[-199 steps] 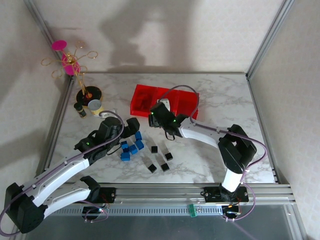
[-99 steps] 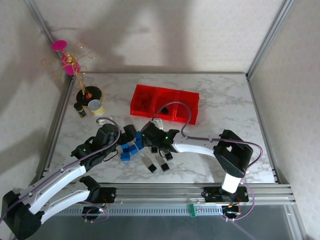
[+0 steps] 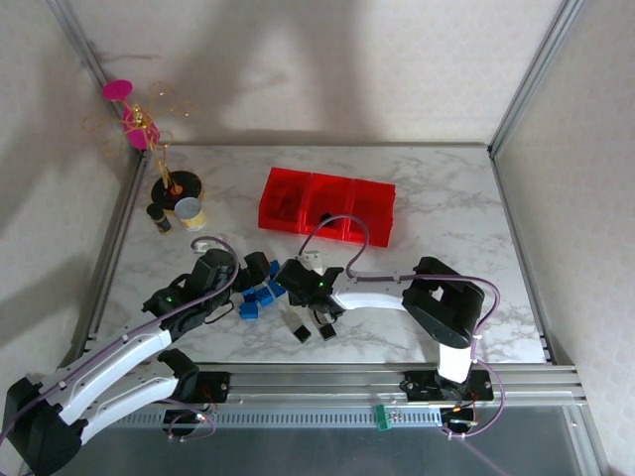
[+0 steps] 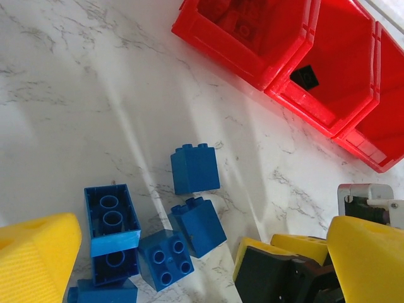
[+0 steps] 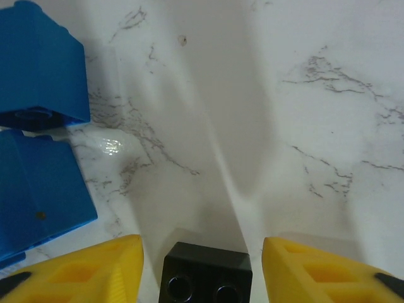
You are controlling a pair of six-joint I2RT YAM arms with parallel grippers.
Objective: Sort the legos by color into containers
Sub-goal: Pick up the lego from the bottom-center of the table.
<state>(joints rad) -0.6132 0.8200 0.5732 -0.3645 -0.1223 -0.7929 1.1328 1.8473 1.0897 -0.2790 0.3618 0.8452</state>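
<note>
- The containers were bright red all over
- The blue legos were a solid mid blue, and the black lego was plain glossy black
- The table was white marble-look with thin grey veins
- The right gripper had yellow fingers
- The arms were white with black joints
- The ornament was hot pink on gold wire

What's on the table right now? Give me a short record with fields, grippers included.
left gripper: open, at the blue bricks
right gripper: half open and closing, fingers straddling a black brick, a gap on each side
containers: three joined red bins
middle bin: holds a second black brick
loose on table: blue cluster, plus other black bricks
</note>
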